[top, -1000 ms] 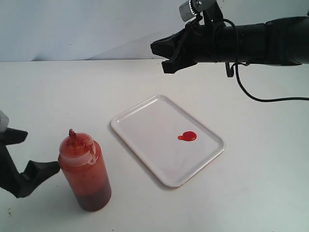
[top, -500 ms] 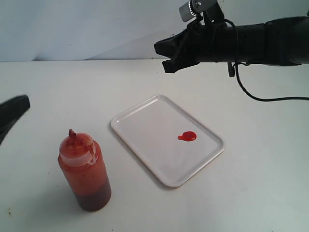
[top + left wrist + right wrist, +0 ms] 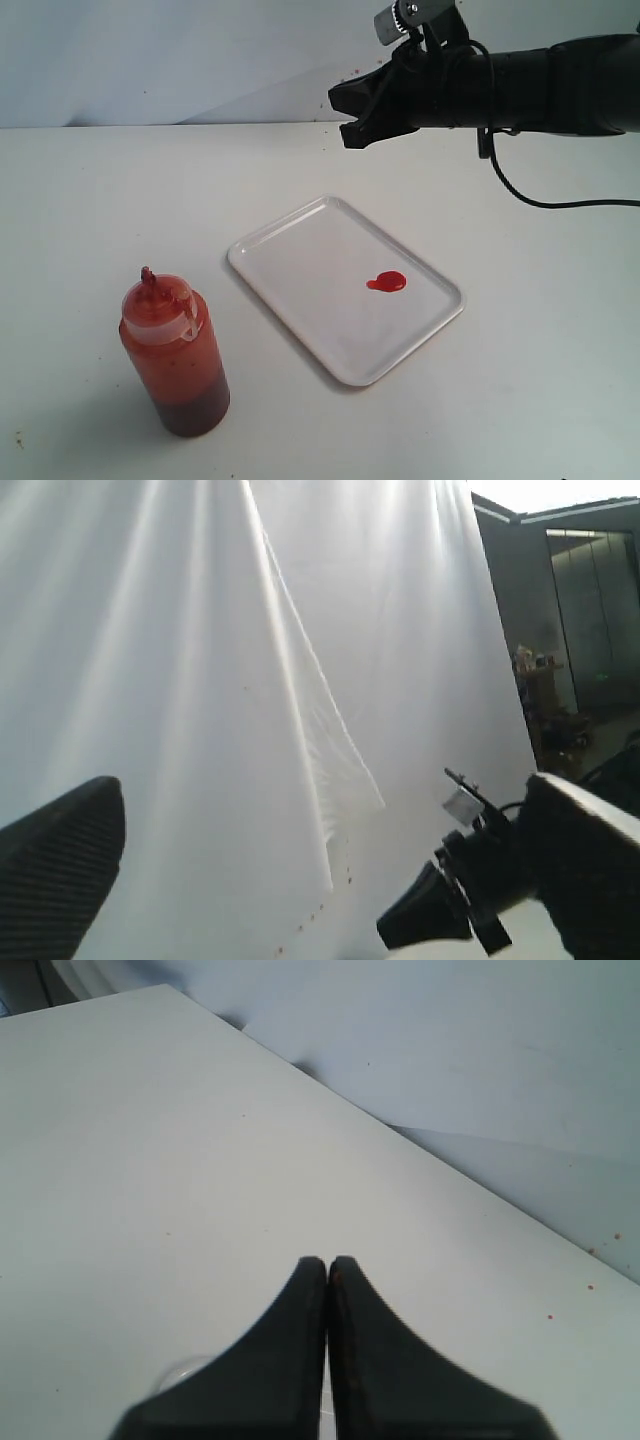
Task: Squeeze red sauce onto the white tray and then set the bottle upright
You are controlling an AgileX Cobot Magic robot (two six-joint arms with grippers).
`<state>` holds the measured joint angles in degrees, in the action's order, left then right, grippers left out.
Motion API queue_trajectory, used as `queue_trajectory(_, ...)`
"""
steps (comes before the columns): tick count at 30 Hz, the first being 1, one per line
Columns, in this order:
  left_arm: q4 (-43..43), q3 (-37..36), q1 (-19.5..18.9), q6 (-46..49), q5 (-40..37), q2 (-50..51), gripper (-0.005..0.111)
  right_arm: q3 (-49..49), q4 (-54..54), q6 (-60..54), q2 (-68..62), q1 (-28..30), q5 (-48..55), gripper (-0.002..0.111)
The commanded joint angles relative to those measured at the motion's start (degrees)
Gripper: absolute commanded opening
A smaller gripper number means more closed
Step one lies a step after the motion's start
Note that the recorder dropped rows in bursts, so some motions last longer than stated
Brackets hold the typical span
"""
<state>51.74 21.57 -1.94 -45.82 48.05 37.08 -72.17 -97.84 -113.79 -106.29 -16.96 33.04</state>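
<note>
Bottle (image 3: 176, 352) stood upright on bench (image 3: 80, 200); red sauce (image 3: 387, 282) sat on white tray (image 3: 290, 258); left gripper (image 3: 320, 810) jaws were wide, right gripper (image 3: 327, 1264) jaws pressed together, empty.

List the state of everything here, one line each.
bottle: upright on the table, ungripped
white tray: flat, carrying one blob
red sauce: small blob on the white tray
left gripper: open, empty
right gripper: shut, empty

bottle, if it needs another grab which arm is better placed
Probably left. The bottle stands upright on the left arm's side, and the left gripper is open, though out of the exterior view. The right gripper hangs shut beyond the white tray, farther off.
</note>
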Motion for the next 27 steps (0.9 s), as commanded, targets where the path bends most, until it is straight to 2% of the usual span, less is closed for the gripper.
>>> queue_trajectory(1,-9.3,0.1,0.1,3.0,5.2,4.5,0.105,0.1,-0.5,0.1,0.7,0.4,-0.2,0.000)
queue_trajectory(8,-16.2,0.1,0.1,2.4,21.9,15.4,0.105,0.1,-0.5,0.1,0.7,0.4,-0.2,0.000)
queue_trajectory(15,-14.7,5.1,0.2,0.7,21.9,18.4,0.104,0.1,-0.5,0.0,0.7,0.4,-0.2,0.000)
queue_trajectory(17,-10.2,7.4,0.2,-4.0,21.9,18.4,0.097,0.1,-0.5,0.0,0.7,0.4,-0.2,0.000)
queue_trajectory(19,-2.9,9.2,0.2,-5.1,21.9,18.4,0.072,0.1,-0.5,0.0,0.7,0.4,-0.2,0.000)
queue_trajectory(20,0.2,9.4,0.2,-5.1,21.9,18.2,0.041,0.1,-0.5,0.0,0.7,0.4,-0.2,0.000)
queue_trajectory(22,3.9,9.4,0.2,-4.8,21.9,17.8,0.001,0.1,-0.5,0.1,0.7,0.4,-0.2,0.000)
queue_trajectory(25,7.8,9.1,0.2,-7.4,21.9,13.2,0.000,0.1,-0.5,0.1,0.7,0.4,-0.2,0.000)
queue_trajectory(27,10.6,9.1,0.2,-16.2,10.7,7.3,0.000,0.1,-0.5,0.1,0.7,0.4,-0.2,0.000)
